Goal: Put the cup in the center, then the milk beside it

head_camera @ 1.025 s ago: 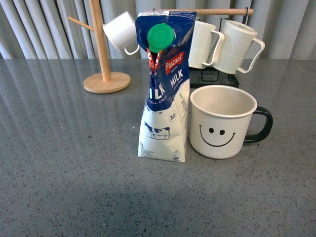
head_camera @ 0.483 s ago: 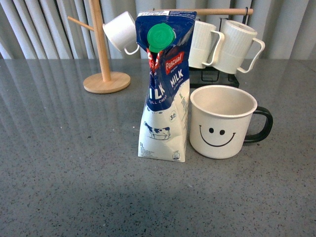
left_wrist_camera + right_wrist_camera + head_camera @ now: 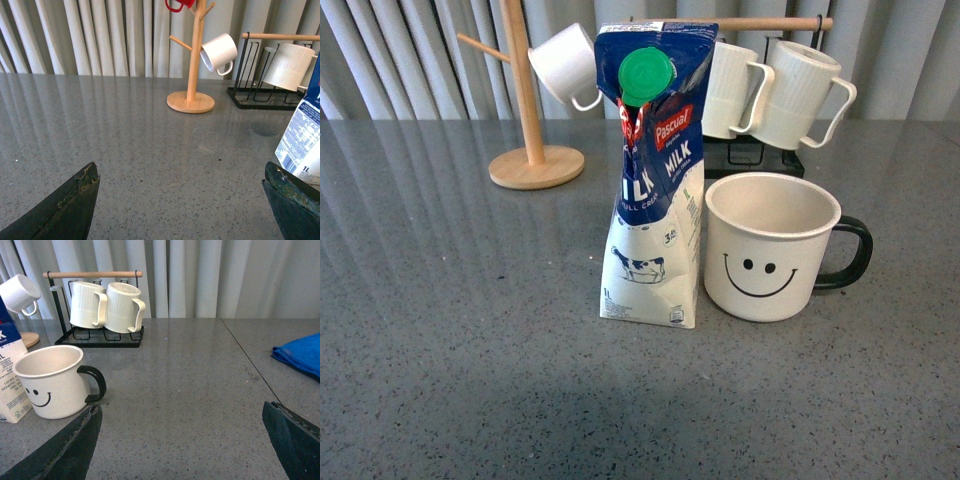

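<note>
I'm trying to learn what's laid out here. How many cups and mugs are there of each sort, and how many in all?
Smiley mug: 1
Ribbed cream mugs: 2
Small plain white cup: 1
Red cup, only partly in view: 1
Total: 5

Front view: camera sits raised above the desk, looking down at an angle, close to the milk and the cup, facing the curtain.
Left wrist view: low over the desk, looking between its own jaws toward the wooden mug tree; the milk shows at the frame edge.
Right wrist view: low, near the cup, facing the black rack.
All three share the milk and rack.
</note>
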Robot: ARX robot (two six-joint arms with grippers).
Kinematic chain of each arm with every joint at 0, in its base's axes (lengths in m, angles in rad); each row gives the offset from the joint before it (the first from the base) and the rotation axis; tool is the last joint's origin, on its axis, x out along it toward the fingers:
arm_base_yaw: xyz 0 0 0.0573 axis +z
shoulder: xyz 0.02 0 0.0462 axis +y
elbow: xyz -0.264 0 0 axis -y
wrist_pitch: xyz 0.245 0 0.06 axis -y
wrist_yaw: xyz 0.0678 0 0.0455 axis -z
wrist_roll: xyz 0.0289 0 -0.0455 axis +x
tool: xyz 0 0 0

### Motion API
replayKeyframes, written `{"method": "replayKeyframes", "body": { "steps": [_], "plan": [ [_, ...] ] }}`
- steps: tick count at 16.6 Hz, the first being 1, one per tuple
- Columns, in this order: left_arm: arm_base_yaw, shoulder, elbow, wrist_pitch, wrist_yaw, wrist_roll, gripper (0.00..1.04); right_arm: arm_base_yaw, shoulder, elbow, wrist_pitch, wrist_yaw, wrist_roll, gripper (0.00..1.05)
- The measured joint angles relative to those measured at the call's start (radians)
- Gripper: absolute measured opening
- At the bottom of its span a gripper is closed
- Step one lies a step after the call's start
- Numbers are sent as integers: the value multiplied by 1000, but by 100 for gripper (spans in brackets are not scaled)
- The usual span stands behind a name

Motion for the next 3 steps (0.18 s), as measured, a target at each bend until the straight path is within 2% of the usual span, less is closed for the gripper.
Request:
{"method": "replayKeyframes", "body": {
  "steps": [3],
  "plan": [
    [0,0,0,0,0,0,98,0,0,0,0,0,0,98]
  ]
}}
